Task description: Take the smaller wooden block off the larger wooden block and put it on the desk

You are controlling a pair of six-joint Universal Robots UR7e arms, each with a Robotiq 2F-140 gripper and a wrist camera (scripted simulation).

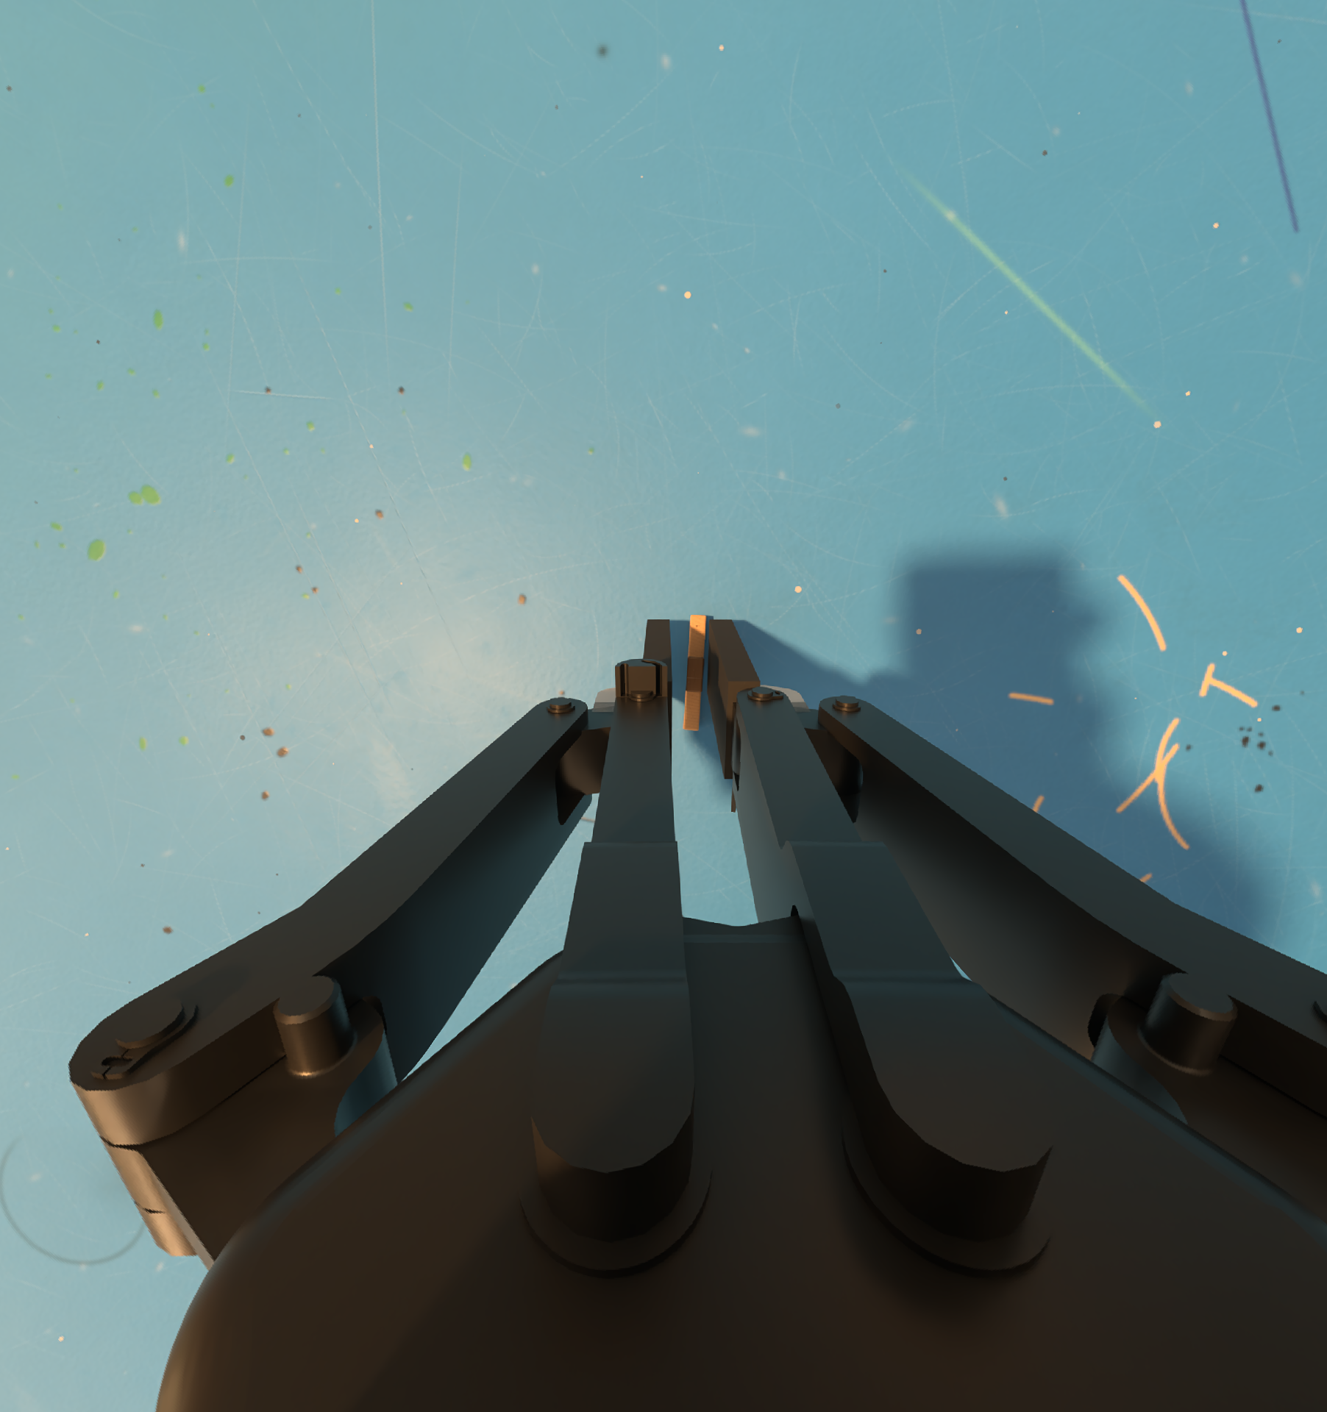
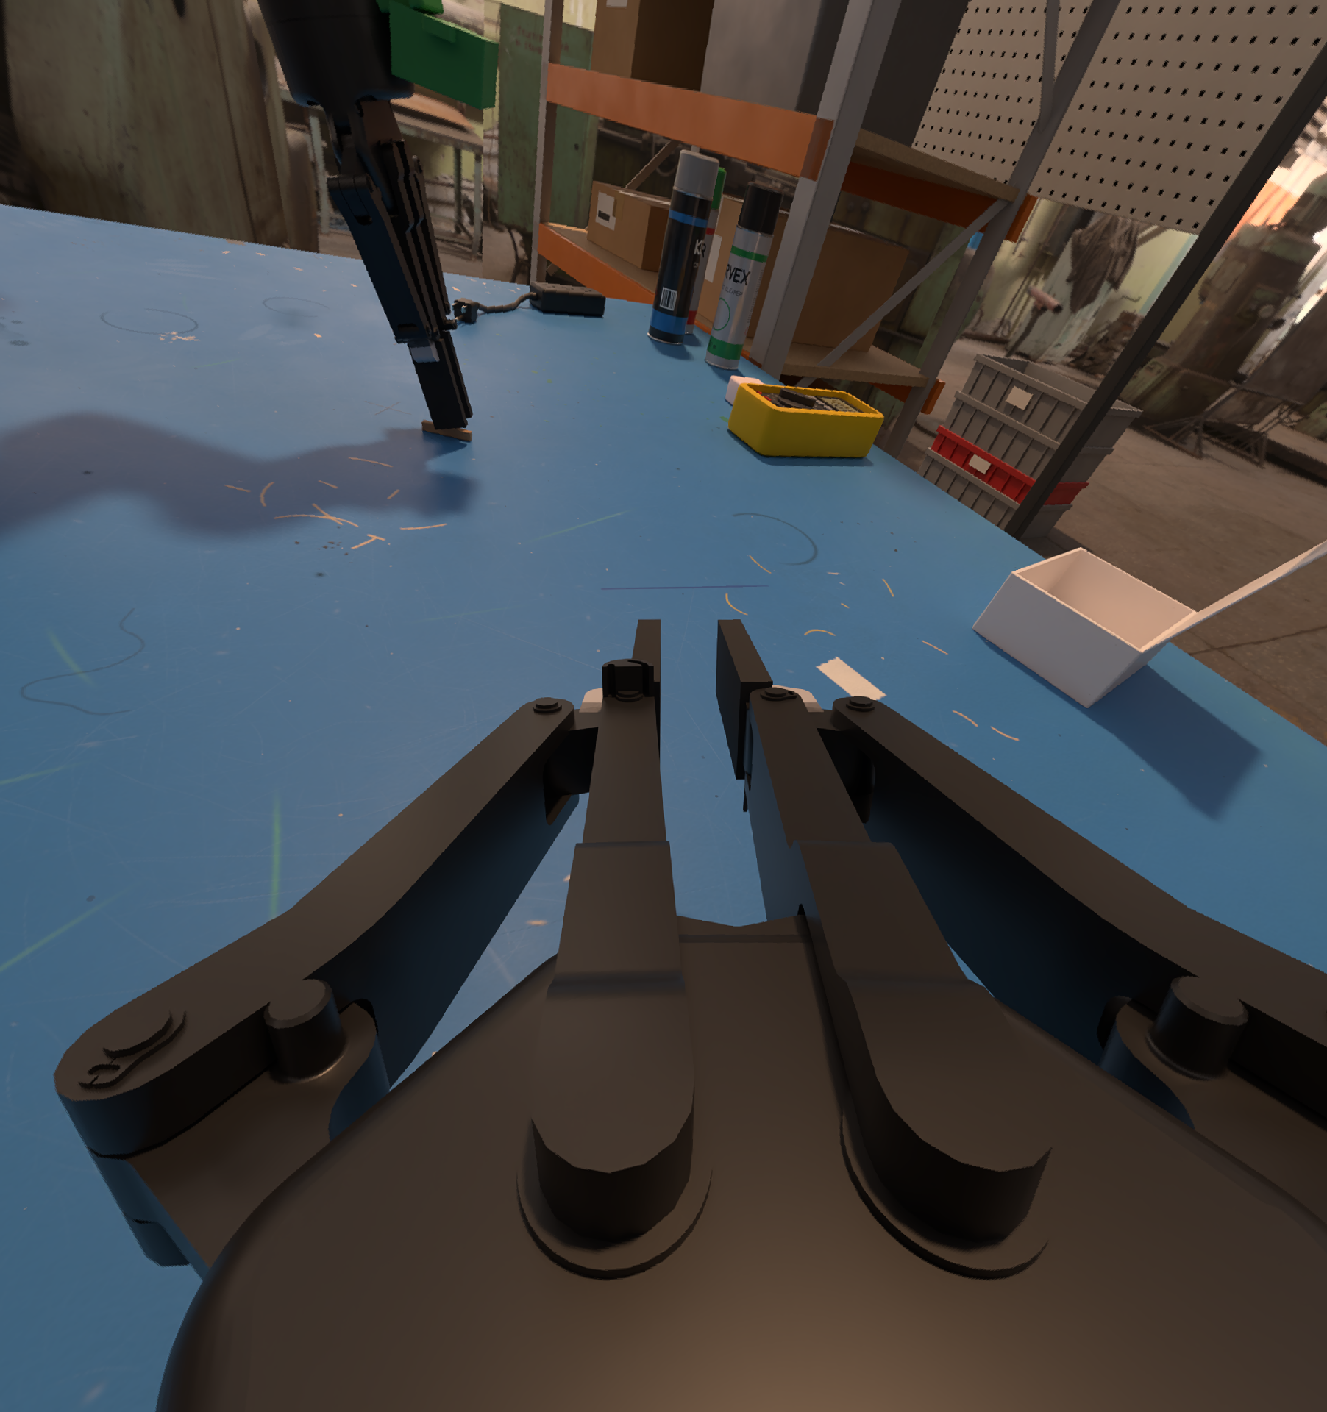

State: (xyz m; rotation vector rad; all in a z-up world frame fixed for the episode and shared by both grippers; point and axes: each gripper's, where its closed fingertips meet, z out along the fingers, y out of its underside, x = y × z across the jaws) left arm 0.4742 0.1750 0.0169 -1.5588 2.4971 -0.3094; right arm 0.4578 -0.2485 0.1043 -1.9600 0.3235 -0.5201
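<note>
While between left hand's open fingers | small block (image 1: 694, 672) | touching desk (image 1: 492, 306)

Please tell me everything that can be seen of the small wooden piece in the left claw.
The small wooden piece is thin, flat and light tan, orange where light strikes its edge. It stands on edge between the dark fingers of the left claw, which points down at the blue desk. Its lower edge looks at or just above the desk.
</note>
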